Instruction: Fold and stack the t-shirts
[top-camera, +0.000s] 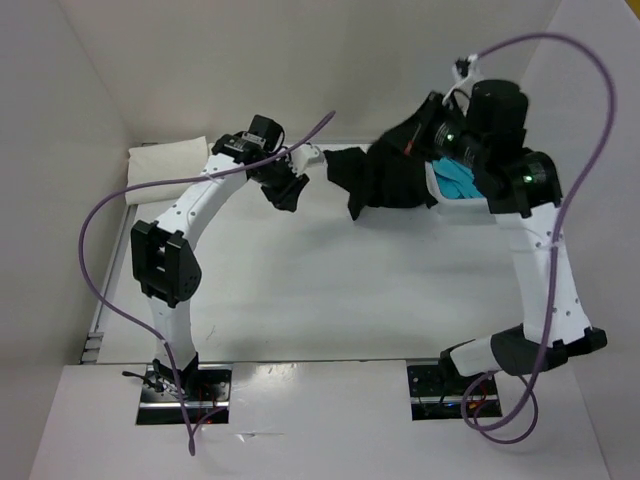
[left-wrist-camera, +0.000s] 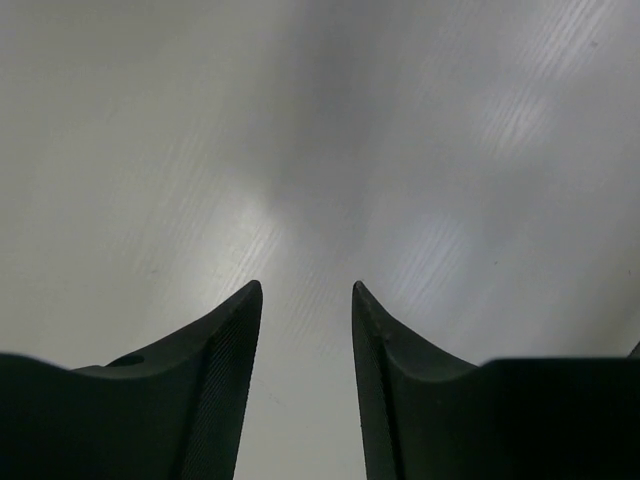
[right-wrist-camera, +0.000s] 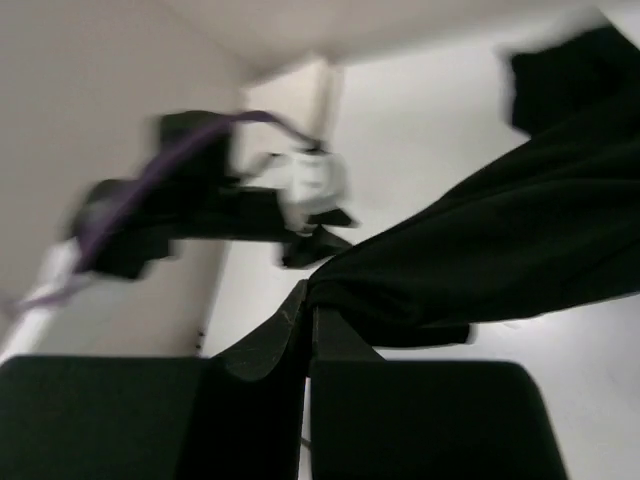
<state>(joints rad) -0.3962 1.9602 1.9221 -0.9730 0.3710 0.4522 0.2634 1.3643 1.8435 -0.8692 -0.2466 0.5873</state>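
My right gripper (right-wrist-camera: 309, 300) is clenched on the black shirt (top-camera: 390, 175), which hangs at far right. My left gripper (left-wrist-camera: 305, 290) is released and empty. The cream shirt (top-camera: 170, 160) lies far left.

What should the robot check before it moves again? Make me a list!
1. Right gripper pinching the black t-shirt: ok.
2. Left gripper open, nothing between its fingers: ok.
3. Black t-shirt lying flat on the table: not ok, it hangs bunched from the right gripper.
4. Cream-white t-shirt out of the way in the far left corner: ok.
5. Turquoise t-shirt ready to pick: cannot tell, mostly hidden behind the right arm.
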